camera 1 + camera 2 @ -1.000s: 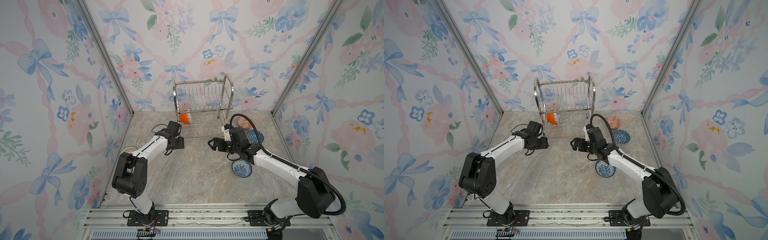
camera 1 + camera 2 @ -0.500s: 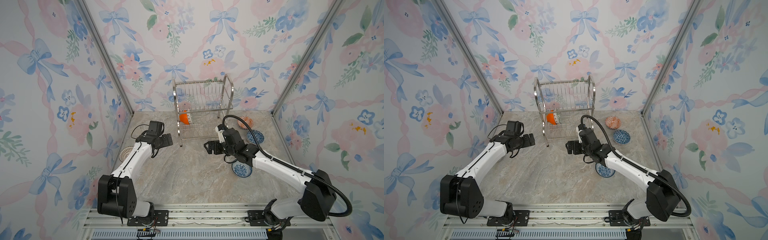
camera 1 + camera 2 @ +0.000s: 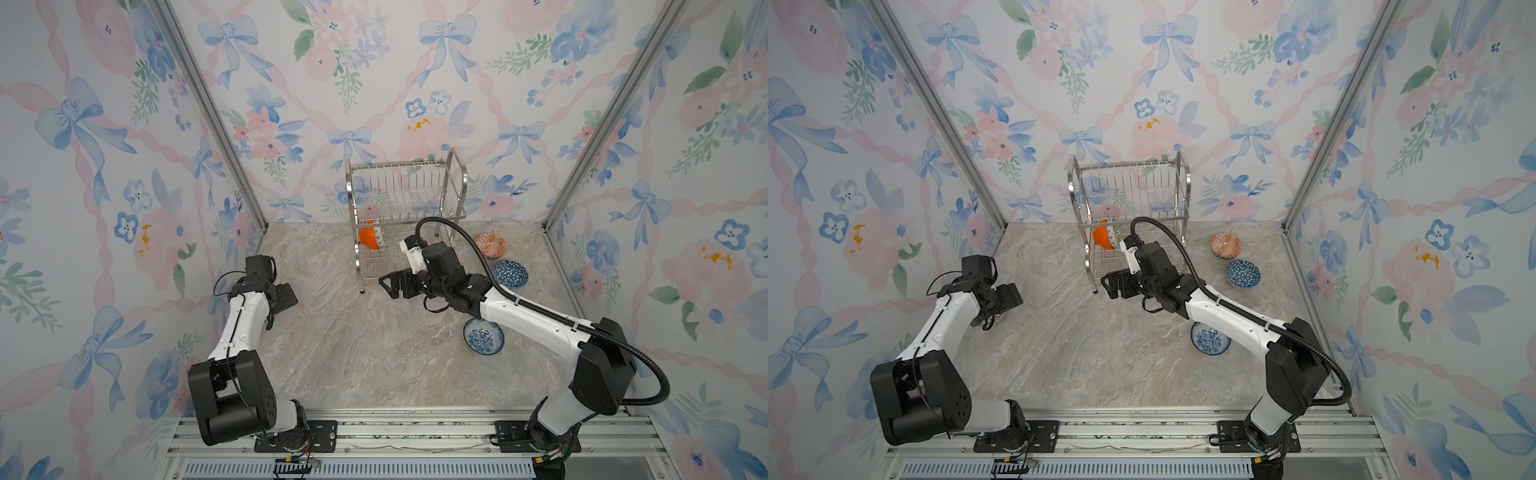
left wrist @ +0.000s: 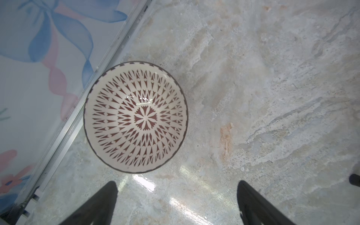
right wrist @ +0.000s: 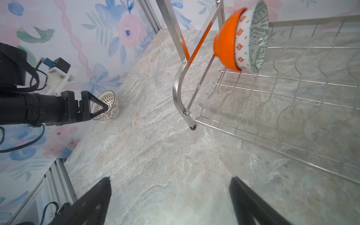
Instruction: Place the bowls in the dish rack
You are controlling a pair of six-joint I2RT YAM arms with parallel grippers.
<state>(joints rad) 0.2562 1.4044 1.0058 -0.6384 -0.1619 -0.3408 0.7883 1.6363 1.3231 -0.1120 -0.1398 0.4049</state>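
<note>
left gripper spread wide, empty; white lattice bowl upright on the tabletop, just beside the wall rail; it lies just ahead of the claw, offset toward the wall-side finger; round, so no long axis to match; likely needs a sideways shift to straddle the rim; left arm far nearer; right gripper spread, empty, near the dish rack front leg; orange bowl and green-patterned bowl nested on edge in the lower tier; 3 other bowls lie right of the rack
</note>
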